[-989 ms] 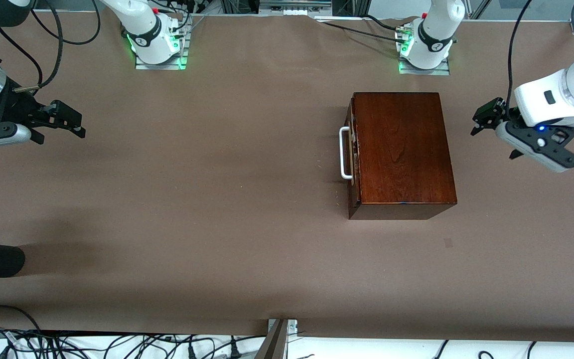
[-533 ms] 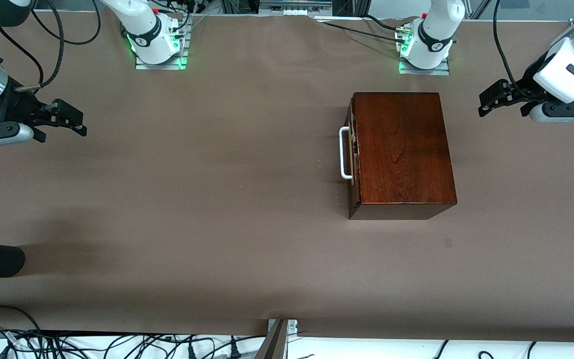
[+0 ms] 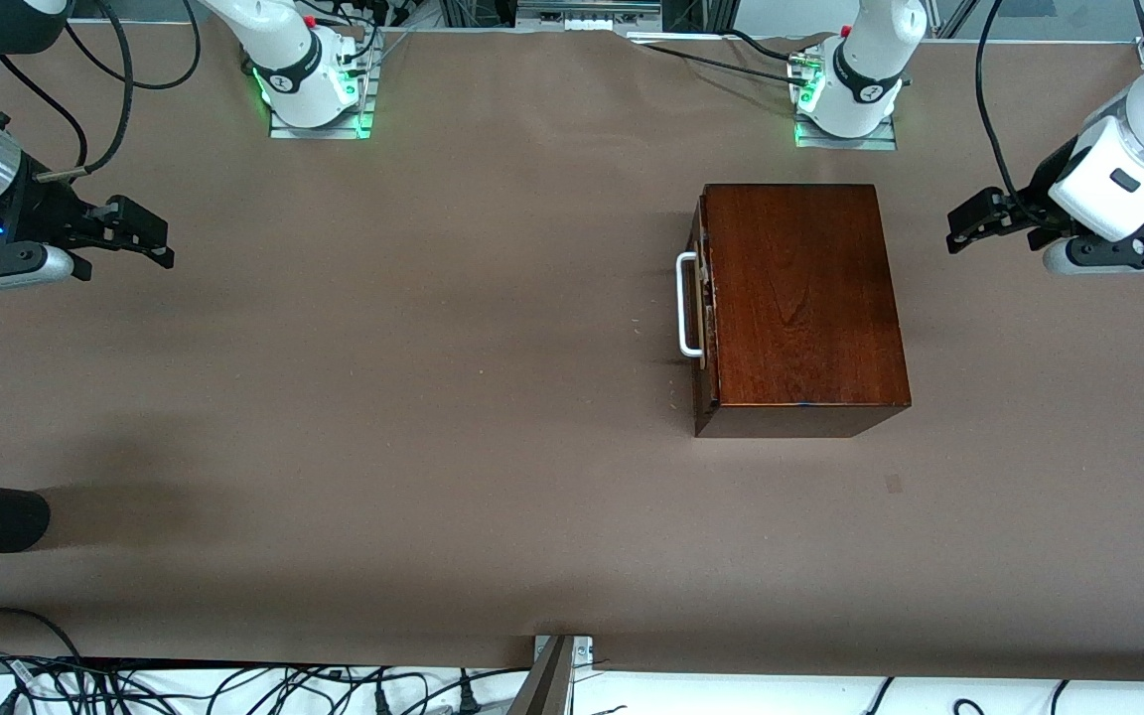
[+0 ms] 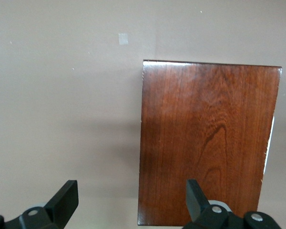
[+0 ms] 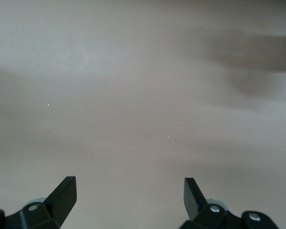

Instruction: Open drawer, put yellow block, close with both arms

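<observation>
Front view: drawer (image 3: 699, 303) shut, no yellow block visible.
Both grippers, left (image 3: 969, 223) and right (image 3: 140, 238), hang wide open; pulling the handle (image 3: 686, 304) carelessly could drag the box (image 3: 800, 298).

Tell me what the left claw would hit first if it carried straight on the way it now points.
Likely the wooden box: the left claw, open, points toward it from the left arm's end of the table. But the claw hangs in the air, so it might pass over the box's top.
</observation>
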Controlling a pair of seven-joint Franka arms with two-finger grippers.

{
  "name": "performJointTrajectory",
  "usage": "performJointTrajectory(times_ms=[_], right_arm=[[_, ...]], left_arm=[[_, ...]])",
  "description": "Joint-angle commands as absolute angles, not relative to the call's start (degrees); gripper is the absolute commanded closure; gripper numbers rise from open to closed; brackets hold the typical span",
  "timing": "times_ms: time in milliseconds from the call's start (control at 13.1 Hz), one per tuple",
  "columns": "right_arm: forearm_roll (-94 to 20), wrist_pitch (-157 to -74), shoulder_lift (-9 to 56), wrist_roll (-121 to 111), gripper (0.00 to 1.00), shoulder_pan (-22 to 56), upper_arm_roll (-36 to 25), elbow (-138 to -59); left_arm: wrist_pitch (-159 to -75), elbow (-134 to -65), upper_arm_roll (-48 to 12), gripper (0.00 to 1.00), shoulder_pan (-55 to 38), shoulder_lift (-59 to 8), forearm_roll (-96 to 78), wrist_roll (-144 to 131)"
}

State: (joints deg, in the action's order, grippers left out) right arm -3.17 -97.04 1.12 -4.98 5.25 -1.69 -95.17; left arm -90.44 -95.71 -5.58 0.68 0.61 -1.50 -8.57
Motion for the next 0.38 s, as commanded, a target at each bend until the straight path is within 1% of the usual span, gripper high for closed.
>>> performJointTrajectory(times_ms=[0, 304], right_arm=[[-2.11, -95.71, 1.23, -4.57, 0.0, 5.71, -1.76, -94.04], [-2.2, -95.71, 1.23, -4.57, 0.0, 5.54, -1.85, -94.04]], left_arm=[[-88.51, -90.71, -6.15, 0.0, 0.7, -2.28, 0.7, -7.82], [-88.59, -89.47, -6.24, 0.0, 0.88, -3.16, 0.7, -7.82]])
